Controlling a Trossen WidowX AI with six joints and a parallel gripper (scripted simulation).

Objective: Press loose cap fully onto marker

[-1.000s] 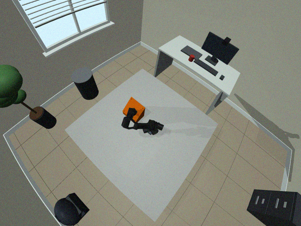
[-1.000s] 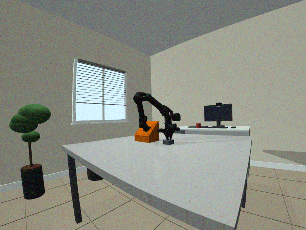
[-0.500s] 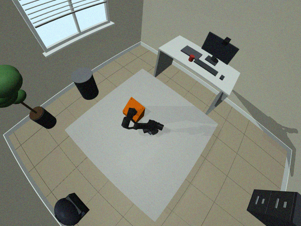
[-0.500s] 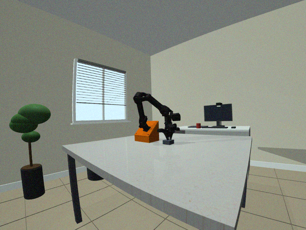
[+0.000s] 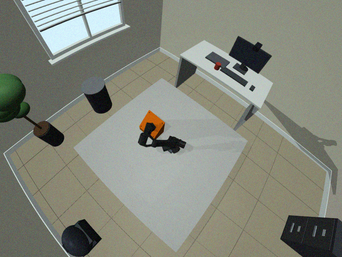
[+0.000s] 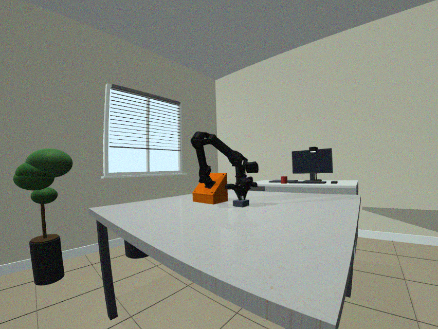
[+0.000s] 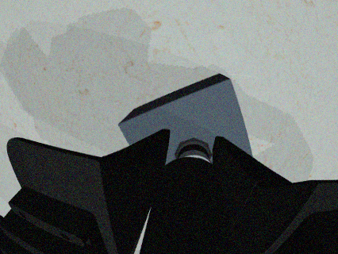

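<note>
The blue-grey holder block (image 7: pixel 198 107) (image 6: pixel 240 203) sits on the table (image 6: pixel 198 233) (image 5: pixel 165 193). My gripper (image 7: pixel 191 140) (image 6: pixel 241 198) points down just above the block and is shut on the cap. The cap (image 7: pixel 189 178) looks black between the two dark fingers in the wrist view. A thin white crescent of the marker (image 7: pixel 195 157) shows at the cap's edge, above the round socket in the block, so the cap is in line over the marker. How far down the cap sits cannot be told. In the top view the arm hides the fingertips.
The orange wedge-shaped base (image 5: pixel 154 121) (image 6: pixel 220 187) stands on the table behind and beside the gripper. The arm arches from it over to the holder block. A white desk (image 5: pixel 198 52) with a monitor and a red cup stands beyond the table.
</note>
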